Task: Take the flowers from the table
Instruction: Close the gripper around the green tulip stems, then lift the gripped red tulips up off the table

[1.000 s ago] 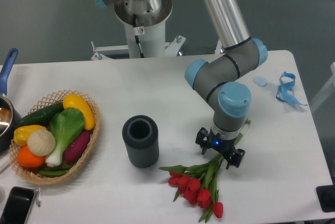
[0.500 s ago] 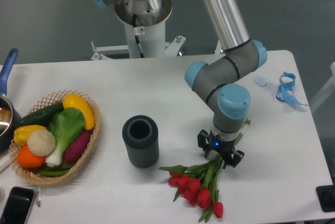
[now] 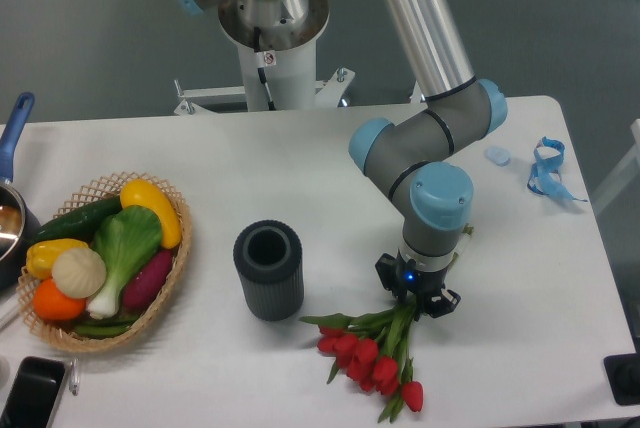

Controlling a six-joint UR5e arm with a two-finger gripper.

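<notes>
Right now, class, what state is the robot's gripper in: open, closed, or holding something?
Gripper: closed on the stems of the flowers, which lie on the table.

bunch of tulip flowers (image 3: 372, 360): red buds, green stems
ribbed cylinder vase (image 3: 268, 269): dark grey
woven wicker basket (image 3: 172, 273): tan
flat table (image 3: 300, 168): white

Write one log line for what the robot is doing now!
phase: grasping | gripper: shut on flowers stems | flowers: lying on table
</notes>
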